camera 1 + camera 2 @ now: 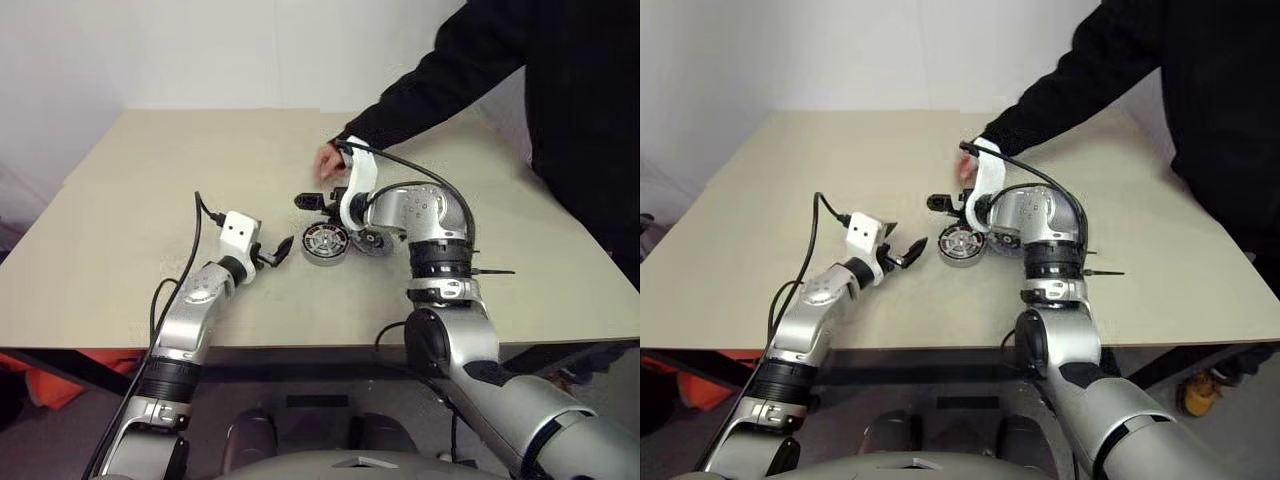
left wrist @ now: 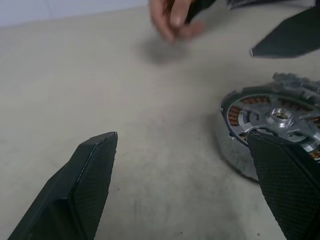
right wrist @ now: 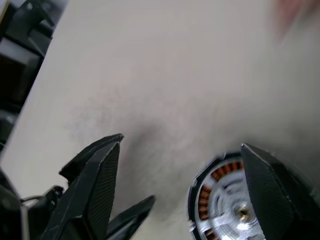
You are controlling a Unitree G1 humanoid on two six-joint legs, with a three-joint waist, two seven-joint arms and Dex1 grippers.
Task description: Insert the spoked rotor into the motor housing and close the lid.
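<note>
The motor housing [image 1: 325, 243] stands on the tan table [image 1: 150, 200], a round silver cup with copper windings. A silver spoked hub, the spoked rotor [image 2: 278, 118], lies inside it. Just behind the housing on its right lies the grey lid [image 1: 378, 243], partly hidden by my right wrist. My right gripper [image 1: 315, 203] hangs open above the far side of the housing with nothing in it. To the left of the housing, low over the table, my left gripper [image 1: 277, 253] points at it, open and empty, its fingers [image 2: 95, 170] spread wide.
A person in a black sleeve [image 1: 440, 80] reaches in from the right, their hand [image 1: 328, 160] held just above the table just beyond my right gripper. The table's front edge [image 1: 300, 345] runs close below my arms.
</note>
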